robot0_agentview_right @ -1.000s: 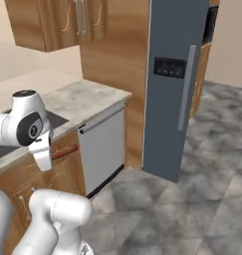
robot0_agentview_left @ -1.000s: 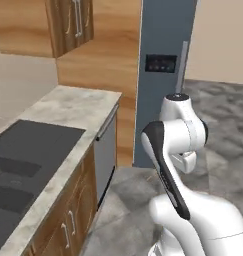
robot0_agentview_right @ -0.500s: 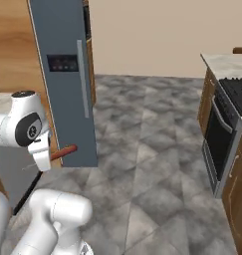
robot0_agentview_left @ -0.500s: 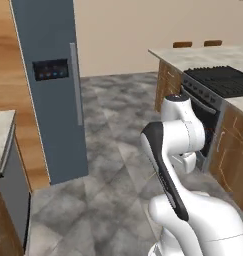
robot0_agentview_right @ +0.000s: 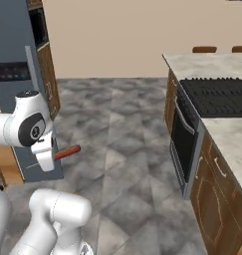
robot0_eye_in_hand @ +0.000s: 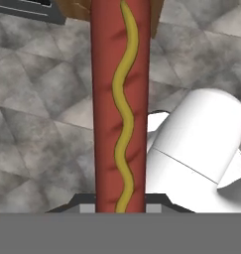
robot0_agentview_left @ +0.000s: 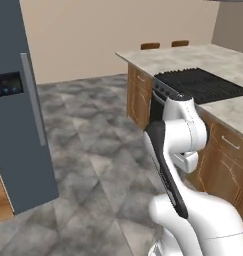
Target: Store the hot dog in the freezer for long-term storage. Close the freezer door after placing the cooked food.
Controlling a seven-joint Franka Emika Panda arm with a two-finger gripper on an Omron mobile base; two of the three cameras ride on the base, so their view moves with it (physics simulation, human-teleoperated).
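Observation:
The hot dog (robot0_agentview_right: pixel 68 151) is a thin reddish-brown rod sticking out to the right of my gripper (robot0_agentview_right: pixel 55 155), which is shut on its left end at about waist height over the floor. In the hand view the hot dog (robot0_eye_in_hand: pixel 119 104) runs straight up the middle with a wavy yellow mustard line along it. The freezer (robot0_agentview_left: pixel 18 150) stands at the left, dark blue-grey, with a black control panel (robot0_agentview_left: pixel 7 85). The freezer door (robot0_agentview_right: pixel 15 45) is closed, its grey bar handle (robot0_agentview_left: pixel 33 100) vertical. The held hot dog hangs just in front of the freezer's lower right corner.
A kitchen island with a pale stone top (robot0_agentview_left: pixel 193 55) and a black cooktop (robot0_agentview_left: pixel 203 85) stands at the right, with an oven (robot0_agentview_right: pixel 184 144) and wooden drawers (robot0_agentview_left: pixel 228 165) below. Grey tiled floor (robot0_agentview_right: pixel 127 129) lies open between it and the freezer.
The whole picture has swung, so the camera has turned: the counter with the sink left the view, the freezer slid to the left and the island came in. The hot dog stays gripped.

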